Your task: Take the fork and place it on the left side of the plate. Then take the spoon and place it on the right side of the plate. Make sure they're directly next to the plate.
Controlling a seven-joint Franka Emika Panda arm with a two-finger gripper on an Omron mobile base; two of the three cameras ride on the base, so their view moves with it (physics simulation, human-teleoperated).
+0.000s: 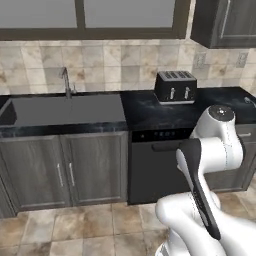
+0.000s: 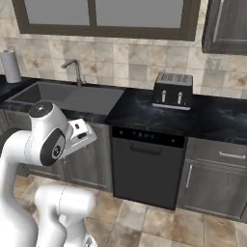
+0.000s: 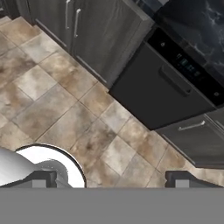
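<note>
The fork, the spoon and the plate are out of view. My gripper (image 3: 113, 180) hangs over the tiled floor in front of the lower cabinets. Its two dark fingertips (image 3: 43, 178) stand far apart at the bottom of the hand view, open, with nothing between them. My white arm is folded close to the base, and the hand (image 2: 79, 132) sits at about counter-edge height in front of the sink cabinet.
A black counter (image 1: 150, 112) carries a toaster (image 1: 175, 87) on the right and a sink (image 1: 65, 110) with a faucet (image 1: 65, 81) on the left. A dark dishwasher (image 2: 144, 164) sits under the counter. A paper towel roll (image 2: 10, 66) stands far left.
</note>
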